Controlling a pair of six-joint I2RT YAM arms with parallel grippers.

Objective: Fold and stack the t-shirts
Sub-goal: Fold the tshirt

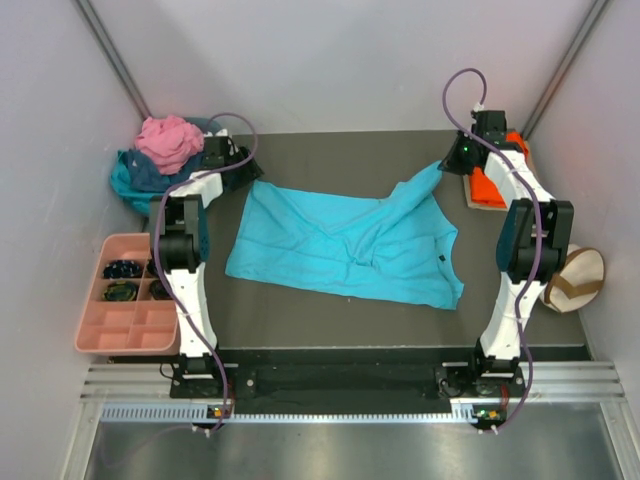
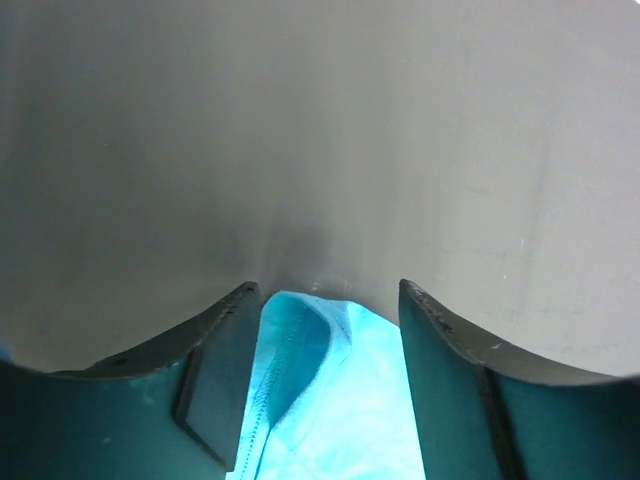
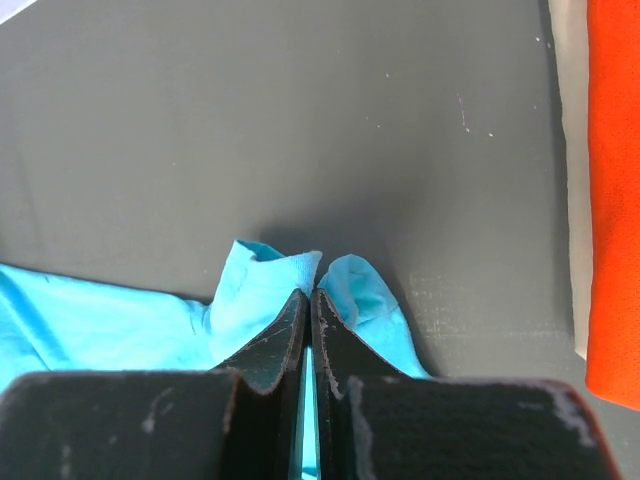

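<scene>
A bright turquoise t-shirt [image 1: 340, 245] lies spread and rumpled on the dark mat. My left gripper [image 1: 243, 172] hovers at its far left corner, open. In the left wrist view the gripper [image 2: 330, 300] has a hemmed fold of turquoise cloth [image 2: 320, 400] lying between its spread fingers [image 2: 215, 370], touching neither pad. My right gripper [image 1: 455, 160] is at the shirt's far right corner. Seen from the right wrist, that gripper [image 3: 311, 292] is shut on a pinch of the turquoise cloth [image 3: 260, 285], which bunches up on both sides. A folded orange t-shirt [image 1: 487, 186] lies just right of it.
A heap of pink, navy and teal shirts [image 1: 165, 150] sits at the far left corner. A pink compartment tray [image 1: 125, 325] stands beside the left arm. A cream canvas bag [image 1: 575, 278] lies by the right arm. Pale walls enclose the mat.
</scene>
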